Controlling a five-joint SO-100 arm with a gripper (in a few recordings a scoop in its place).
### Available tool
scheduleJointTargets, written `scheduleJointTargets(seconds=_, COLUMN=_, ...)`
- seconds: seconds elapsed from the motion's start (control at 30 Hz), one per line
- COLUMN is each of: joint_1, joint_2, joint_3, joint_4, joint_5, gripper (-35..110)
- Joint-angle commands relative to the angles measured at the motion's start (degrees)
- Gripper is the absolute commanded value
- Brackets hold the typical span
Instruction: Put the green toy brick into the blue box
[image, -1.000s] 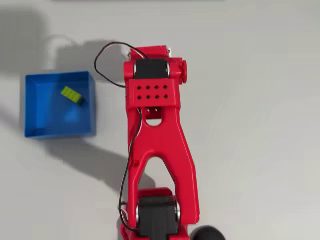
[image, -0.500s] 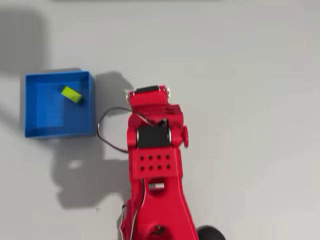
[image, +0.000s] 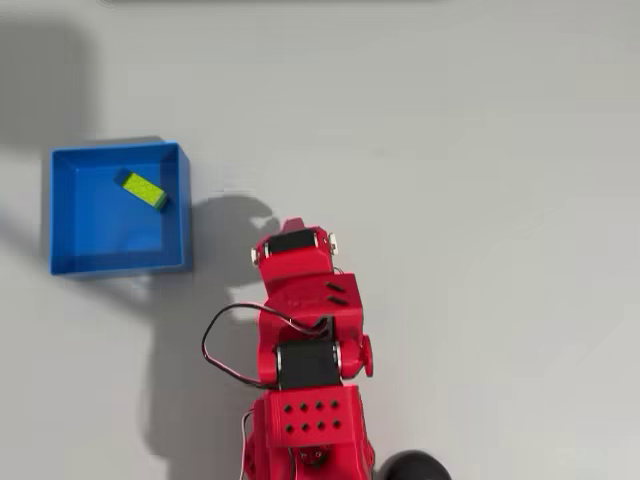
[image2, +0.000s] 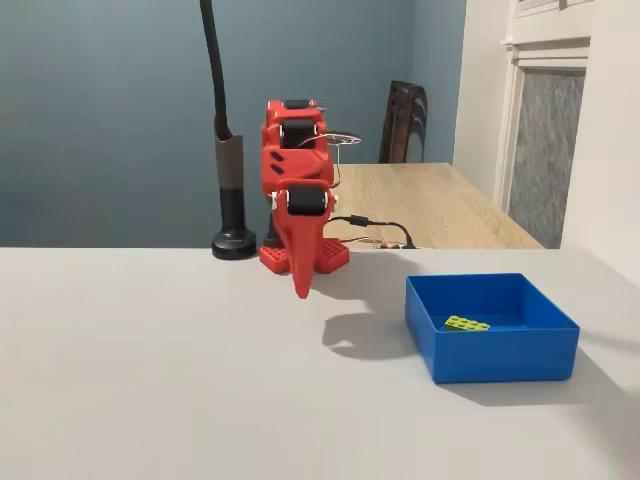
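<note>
Lime-green brick (image: 144, 190), bright blue box (image: 183, 210), red arm (image: 305, 370).

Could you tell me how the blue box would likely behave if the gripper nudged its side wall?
The blue box looks thin-walled, wide and low, so it would probably slide on the smooth table rather than tip. It seems light; the green toy brick lying loose inside would likely shift along.

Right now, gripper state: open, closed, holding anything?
Gripper: jaws closed, holding nothing; the green toy brick lies in the blue box.

The overhead view looks straight down; the fixed view faces the arm (image2: 298, 215) low across the table (image2: 150, 380), both sharing the blue box (image: 185, 210).
</note>
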Motion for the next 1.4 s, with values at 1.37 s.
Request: scheduleJointTargets(seconds=1.37, joint_1=-0.4, joint_2=16.3, joint_3=4.2, joint_4=12.0, joint_5=5.2, gripper=0)
